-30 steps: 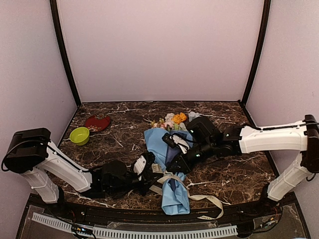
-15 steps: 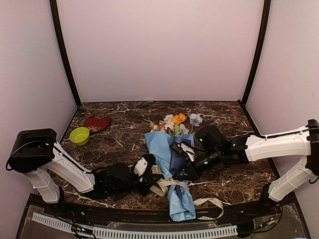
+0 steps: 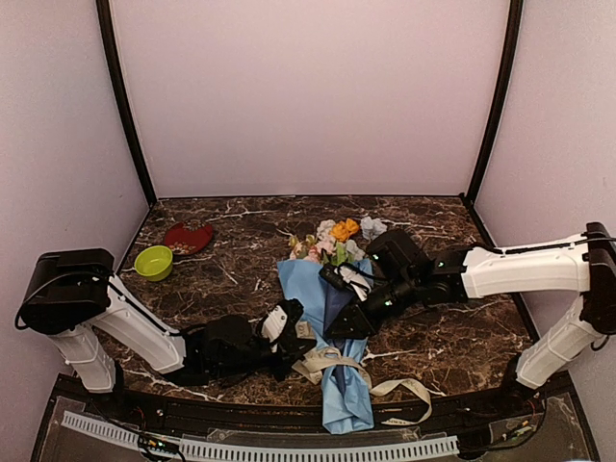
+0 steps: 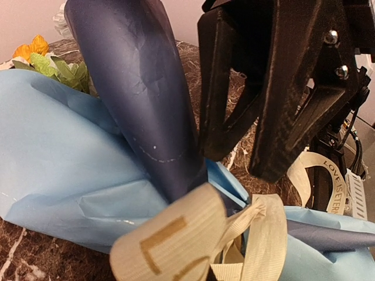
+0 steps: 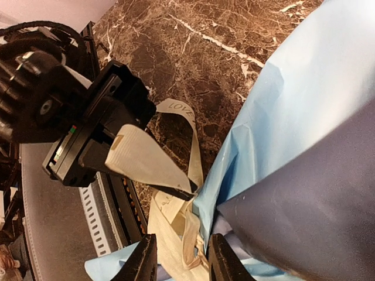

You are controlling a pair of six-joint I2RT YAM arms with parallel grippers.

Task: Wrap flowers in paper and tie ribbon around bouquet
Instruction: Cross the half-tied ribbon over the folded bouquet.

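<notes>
Ribbon (image 5: 143, 157) clamped in closed left jaws, right jaws parted over bouquet (image 3: 306, 284)

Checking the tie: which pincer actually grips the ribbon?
The left pincer, shut on the ribbon beside the bouquet; the right pincer hangs open, holding nothing.

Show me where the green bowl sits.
In the top view, the green bowl sits far left, behind the left arm, right next to the red dish.
</notes>
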